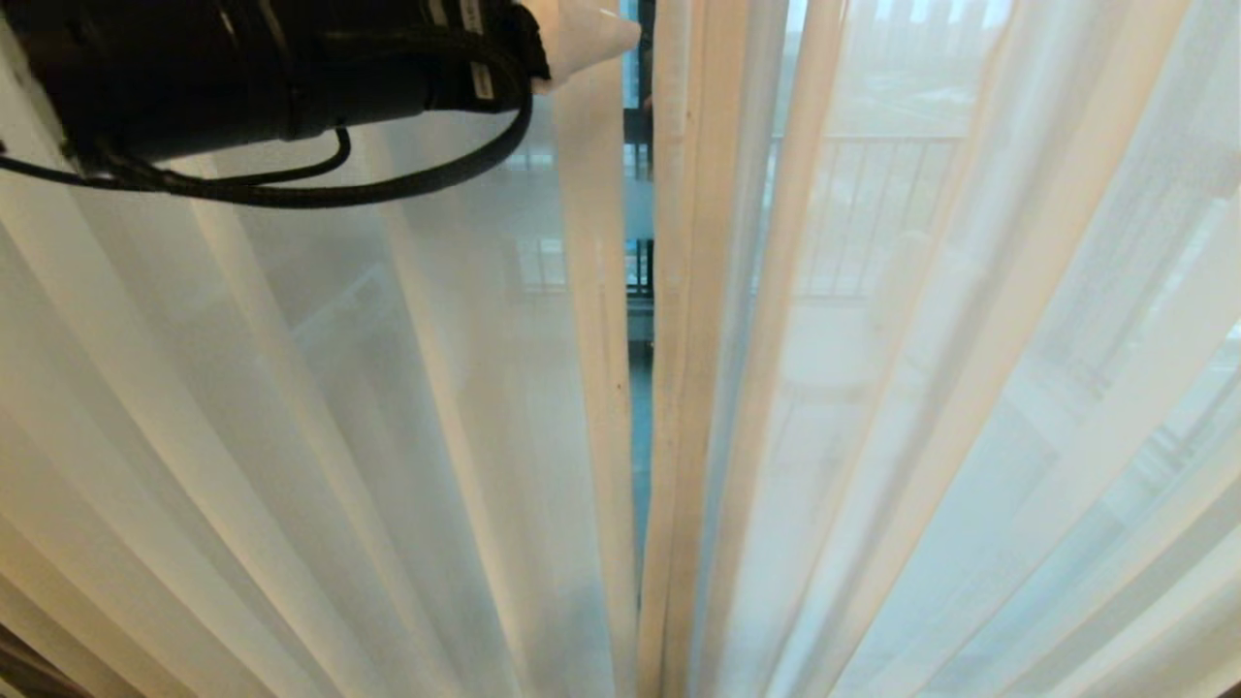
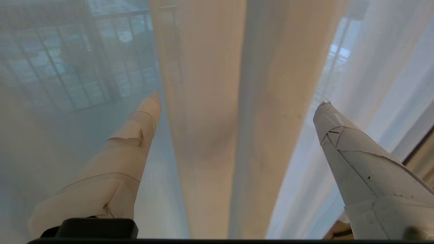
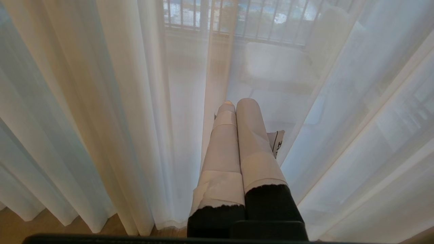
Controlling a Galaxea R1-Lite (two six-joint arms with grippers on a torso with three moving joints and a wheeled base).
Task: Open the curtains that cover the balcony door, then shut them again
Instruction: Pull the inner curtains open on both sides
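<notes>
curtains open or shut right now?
Nearly shut: the two curtains hang edge to edge, leaving a thin gap where the balcony door shows.

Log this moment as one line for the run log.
left gripper: open, raised at curtain edges | right gripper: shut, idle before curtains | curtains: nearly closed, narrow gap | balcony door: visible through gap

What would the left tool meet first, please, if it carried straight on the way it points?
Most likely the curtains: the open left tool straddles their folded edges, though how far off is unclear.
</notes>
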